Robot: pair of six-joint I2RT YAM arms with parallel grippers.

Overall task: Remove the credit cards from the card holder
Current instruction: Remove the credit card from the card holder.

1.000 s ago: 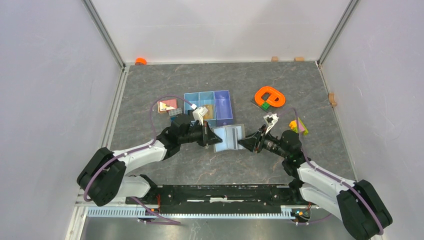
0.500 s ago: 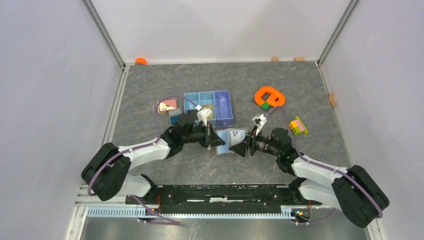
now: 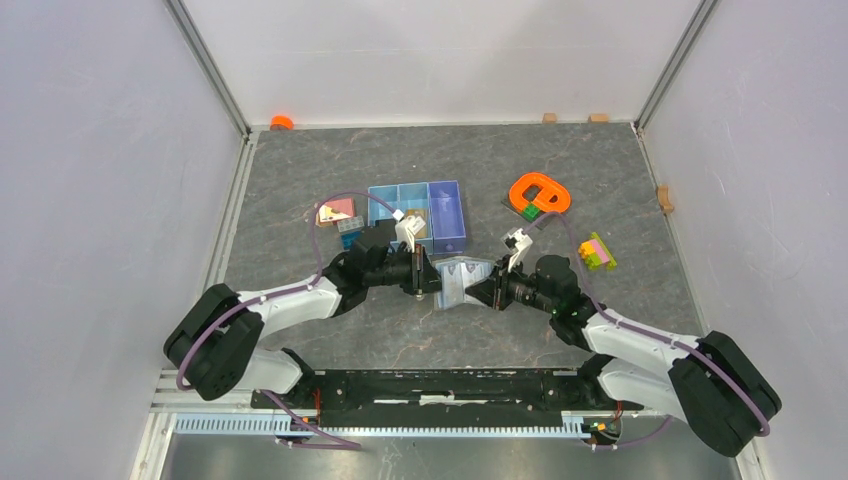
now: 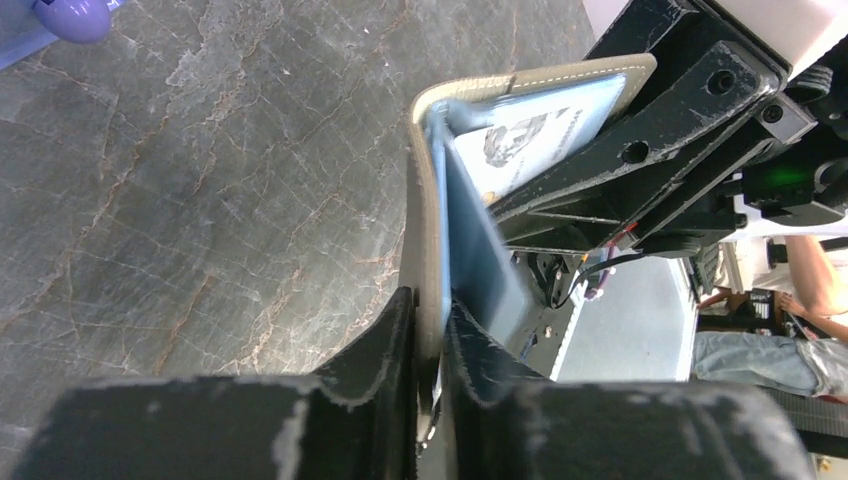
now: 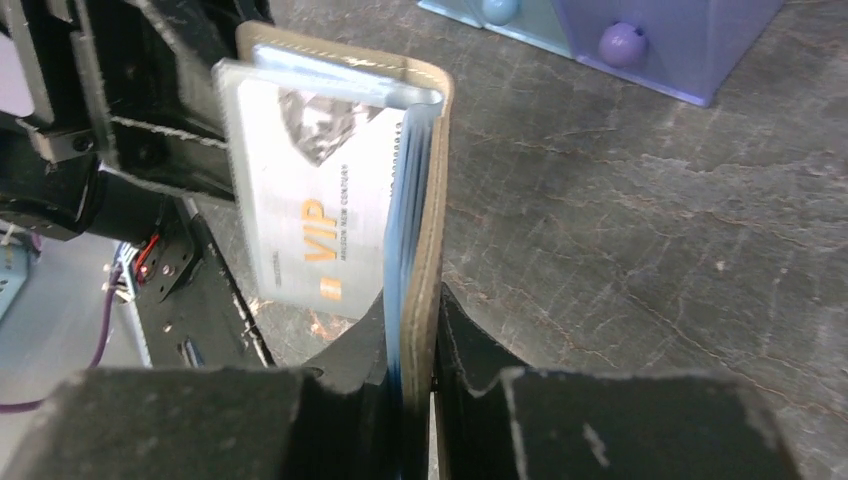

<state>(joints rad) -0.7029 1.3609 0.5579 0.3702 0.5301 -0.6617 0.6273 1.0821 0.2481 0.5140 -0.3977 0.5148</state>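
taupe card holder (image 5: 432, 200) pinched by left fingers (image 4: 385, 345) and right fingers (image 5: 470, 340), credit card (image 5: 310, 220) showing.

The right end effector (image 5: 414, 335) clamps the card holder (image 5: 433, 190).

SITE: you are in a robot lab test cell | WALLS: white panels (image 3: 430, 60) in metal framing (image 3: 207, 65) box in your grey marbled table (image 3: 330, 160) | RIG: left arm (image 3: 280, 305) and right arm (image 3: 640, 345) mounted on a rail (image 3: 450, 385) at its near edge | PROPS: toy blocks (image 3: 597, 251), sorting tray (image 3: 448, 210) | BEYOND: a person in jeans (image 4: 815, 350)
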